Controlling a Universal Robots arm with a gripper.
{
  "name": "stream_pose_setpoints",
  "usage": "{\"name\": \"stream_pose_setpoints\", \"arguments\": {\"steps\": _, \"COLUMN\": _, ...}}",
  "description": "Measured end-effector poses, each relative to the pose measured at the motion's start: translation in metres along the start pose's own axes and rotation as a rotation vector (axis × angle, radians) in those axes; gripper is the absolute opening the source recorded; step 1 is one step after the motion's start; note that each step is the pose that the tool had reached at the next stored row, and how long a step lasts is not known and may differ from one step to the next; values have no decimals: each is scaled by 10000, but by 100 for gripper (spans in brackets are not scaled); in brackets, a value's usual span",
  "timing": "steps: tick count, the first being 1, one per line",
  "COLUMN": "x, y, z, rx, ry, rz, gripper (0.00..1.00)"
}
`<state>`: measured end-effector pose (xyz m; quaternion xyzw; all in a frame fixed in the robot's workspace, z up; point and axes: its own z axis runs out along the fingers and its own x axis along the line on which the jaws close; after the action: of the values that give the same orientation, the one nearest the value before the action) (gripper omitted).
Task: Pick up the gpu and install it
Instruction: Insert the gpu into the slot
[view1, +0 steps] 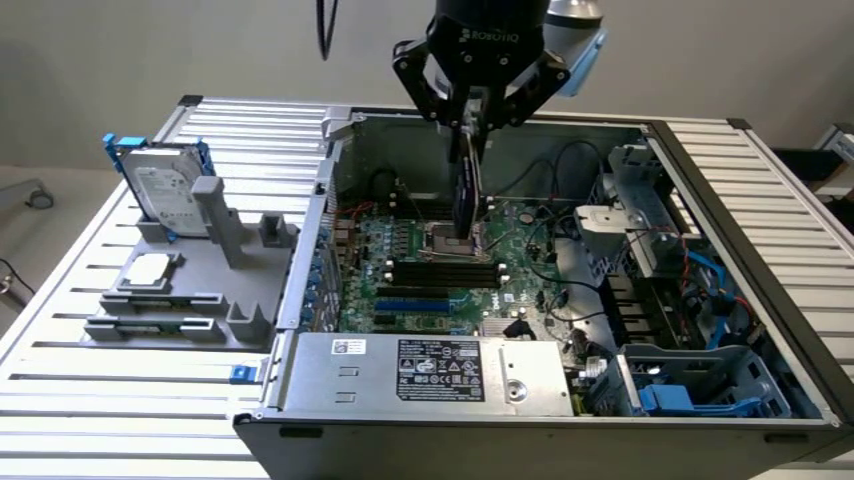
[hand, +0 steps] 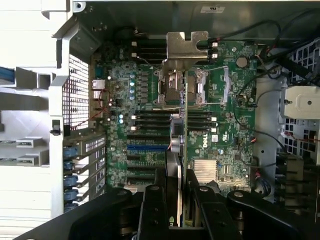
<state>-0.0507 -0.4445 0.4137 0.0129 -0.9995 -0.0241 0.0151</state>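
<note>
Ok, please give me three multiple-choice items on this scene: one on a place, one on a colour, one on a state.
1. Where is the gpu?
A) on the grey holder
B) above the motherboard
C) on the floor

2. What colour is the frame of the hard drive?
A) blue
B) red
C) yellow

3. How is the gripper?
A) open and empty
B) shut on the gpu
C) shut on a cable

Answers:
1 B: the gpu hangs upright over the motherboard, inside the open case.
2 A: the frame around the hard drive is blue.
3 B: the fingers clamp the gpu's top edge.
</note>
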Motion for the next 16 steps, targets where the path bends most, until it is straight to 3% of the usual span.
{"name": "stream_pose_setpoints", "arguments": {"steps": 16, "x": -4, "y": -7, "z": 142, "rx": 87, "ry": 65, "rz": -2905, "gripper": 26}}
